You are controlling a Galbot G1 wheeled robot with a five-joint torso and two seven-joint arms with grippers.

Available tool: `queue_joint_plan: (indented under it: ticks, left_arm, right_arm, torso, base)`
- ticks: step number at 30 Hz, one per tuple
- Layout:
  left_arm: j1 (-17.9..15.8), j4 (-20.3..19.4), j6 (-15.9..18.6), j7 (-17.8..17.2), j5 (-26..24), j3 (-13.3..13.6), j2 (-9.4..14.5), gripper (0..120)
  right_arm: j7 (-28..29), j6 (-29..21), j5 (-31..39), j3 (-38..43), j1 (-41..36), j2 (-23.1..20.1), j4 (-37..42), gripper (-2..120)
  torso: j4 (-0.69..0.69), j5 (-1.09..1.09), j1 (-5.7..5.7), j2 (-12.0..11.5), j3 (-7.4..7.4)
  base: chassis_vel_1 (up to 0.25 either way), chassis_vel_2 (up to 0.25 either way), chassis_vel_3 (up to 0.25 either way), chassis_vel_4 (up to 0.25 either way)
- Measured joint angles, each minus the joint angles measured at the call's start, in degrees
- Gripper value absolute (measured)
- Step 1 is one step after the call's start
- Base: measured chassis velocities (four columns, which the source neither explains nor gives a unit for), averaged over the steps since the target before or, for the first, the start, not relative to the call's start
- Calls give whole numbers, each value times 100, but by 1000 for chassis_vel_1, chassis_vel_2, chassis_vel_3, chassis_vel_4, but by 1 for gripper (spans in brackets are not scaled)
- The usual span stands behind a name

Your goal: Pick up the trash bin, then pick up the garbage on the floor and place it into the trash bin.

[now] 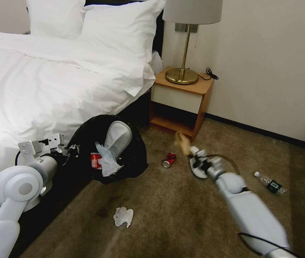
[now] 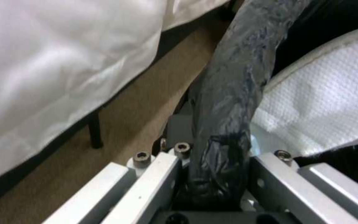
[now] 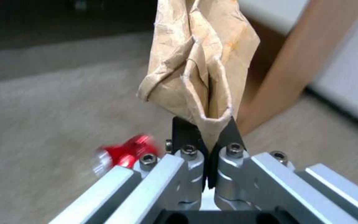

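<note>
My left gripper [image 1: 71, 148] is shut on the rim of the trash bin [image 1: 130, 157], a round bin lined with a black bag, held up beside the bed. In the left wrist view the bag-covered rim [image 2: 228, 93] sits between the jaws. A white slipper [image 1: 118, 138], a red-white wrapper [image 1: 95, 160] and a pale blue mask [image 1: 106, 161] lie in the bin. My right gripper [image 3: 206, 130] is shut on brown crumpled paper [image 3: 199, 62], lifted above the carpet near the nightstand. On the floor lie a red can [image 1: 169, 159], another white slipper [image 1: 196, 171], a clear bottle [image 1: 271, 183] and a white tissue [image 1: 123, 216].
The bed [image 1: 44, 82] with its white duvet stands on the left, close behind the bin. A wooden nightstand [image 1: 181, 96] with a brass lamp [image 1: 182, 73] stands against the wall. Open brown carpet lies in front and to the right.
</note>
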Motion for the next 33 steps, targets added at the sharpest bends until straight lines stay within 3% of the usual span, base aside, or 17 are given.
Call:
queue_joint_plan:
  ticks: [1, 5, 7, 11, 16, 25, 33]
  left_arm:
    - [27, 15, 0, -9, -5, 39, 0, 2]
    - [52, 43, 0, -18, -23, 91, 7, 2]
    - [110, 78, 0, -66, -76, 154, 48, 2]
    - [117, 117, 0, -102, -123, 221, 69, 2]
    - [44, 212, 0, -140, -129, 488, 153, 2]
    - [-69, 280, 0, -159, -133, 777, 162, 2]
    - [-202, 282, 0, -172, -119, 989, 153, 2]
  right_arm:
    - [-122, -13, -39, 130, 73, -246, 278, 0]
    - [-399, -2, -100, 275, 176, -480, 548, 0]
    - [-963, 138, -161, 226, 511, -872, 922, 0]
    - [-1485, 341, -281, 42, 835, -1110, 1166, 0]
    - [-2310, 823, -608, -186, 1294, -1475, 1689, 0]
    - [-2765, 740, -562, -344, 1217, -1729, 2786, 0]
    - [-3353, 740, -712, -546, 1186, -1748, 3239, 0]
  torso:
    - [1, 0, 0, 0, 0]
    - [1, -1, 0, 0, 0]
    - [0, 0, 0, 0, 0]
    - [3, -2, 0, 0, 0]
    - [2, -2, 0, 0, 0]
    - [2, -2, -1, 0, 0]
    - [2, -2, -1, 0, 0]
  base:
    - [0, 0, 0, 0]
    - [0, 0, 0, 0]
    - [0, 0, 0, 0]
    - [0, 0, 0, 0]
    - [0, 0, 0, 0]
    - [0, 0, 0, 0]
    - [0, 0, 0, 0]
